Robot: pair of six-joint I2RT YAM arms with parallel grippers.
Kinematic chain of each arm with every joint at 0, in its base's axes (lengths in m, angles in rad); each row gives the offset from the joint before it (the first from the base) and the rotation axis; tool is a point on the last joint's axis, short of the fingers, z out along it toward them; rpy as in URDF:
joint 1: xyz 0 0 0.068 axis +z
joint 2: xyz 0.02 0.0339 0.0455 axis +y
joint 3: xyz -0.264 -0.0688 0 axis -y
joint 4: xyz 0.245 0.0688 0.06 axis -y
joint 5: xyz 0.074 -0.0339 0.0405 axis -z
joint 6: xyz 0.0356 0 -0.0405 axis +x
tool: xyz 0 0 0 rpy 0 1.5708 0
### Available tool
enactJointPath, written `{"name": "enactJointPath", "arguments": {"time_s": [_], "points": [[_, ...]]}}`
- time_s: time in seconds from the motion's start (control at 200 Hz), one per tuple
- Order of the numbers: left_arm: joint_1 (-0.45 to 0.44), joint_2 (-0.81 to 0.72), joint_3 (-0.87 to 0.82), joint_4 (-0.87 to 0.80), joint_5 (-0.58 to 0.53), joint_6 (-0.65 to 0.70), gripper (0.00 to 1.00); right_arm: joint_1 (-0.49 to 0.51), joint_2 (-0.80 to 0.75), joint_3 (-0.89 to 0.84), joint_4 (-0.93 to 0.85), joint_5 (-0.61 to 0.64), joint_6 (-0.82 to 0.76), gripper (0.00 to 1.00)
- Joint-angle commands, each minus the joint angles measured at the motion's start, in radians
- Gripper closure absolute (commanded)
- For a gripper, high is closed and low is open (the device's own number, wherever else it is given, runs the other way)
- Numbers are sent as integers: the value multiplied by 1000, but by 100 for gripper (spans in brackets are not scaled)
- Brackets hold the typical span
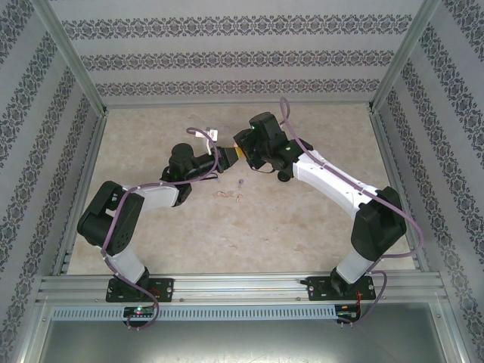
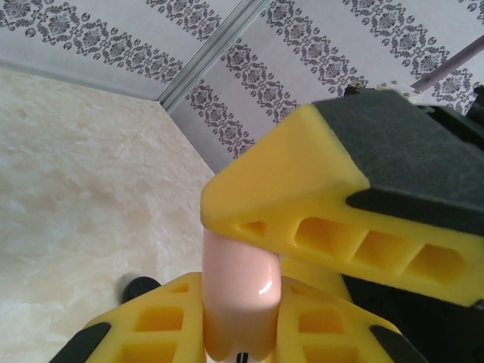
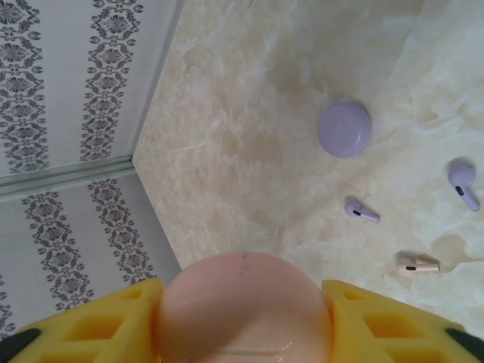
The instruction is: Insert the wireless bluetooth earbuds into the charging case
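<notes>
A pink round charging case [image 3: 246,310] is held off the table between both grippers, which meet nose to nose above the middle of the table. My left gripper [image 2: 240,321] is shut on the case [image 2: 240,276], pinching it edge-on. My right gripper [image 3: 242,306] has its yellow fingers [image 3: 128,314] against both sides of the same case. One right finger [image 2: 318,204] crosses above the case in the left wrist view. On the table below lie two lilac earbuds [image 3: 361,211] [image 3: 463,184] and two pink earbuds [image 3: 417,265].
A closed lilac round case [image 3: 344,129] lies on the table beyond the earbuds. A small black object [image 2: 140,287] sits on the table under the grippers. Patterned walls and a metal frame [image 1: 83,83] enclose the table.
</notes>
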Motion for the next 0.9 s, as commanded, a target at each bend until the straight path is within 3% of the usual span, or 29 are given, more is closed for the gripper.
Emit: {"name": "enactJointPath", "arguments": {"time_s": [0.0, 0.095, 0.245, 0.455, 0.58, 0.729, 0.894], "points": [[-8, 17, 31, 49, 5, -15, 100, 8, -42, -4, 64, -30, 0, 34], [-7, 11, 25, 40, 6, -13, 100, -10, -58, -2, 78, -32, -27, 23], [-1, -21, 16, -17, 22, 16, 100, -49, -132, -31, 37, -29, -134, 19], [27, -83, 21, -135, 101, 73, 100, -107, -276, -175, -15, -27, -460, 17], [40, -116, 44, -231, 175, 115, 100, -136, -361, -311, 45, -43, -689, 17], [38, -134, 90, -337, 268, 161, 100, -159, -408, -428, 122, -180, -933, 17], [39, -138, 125, -388, 345, 163, 100, -160, -444, -489, 192, -285, -1032, 17]]}}
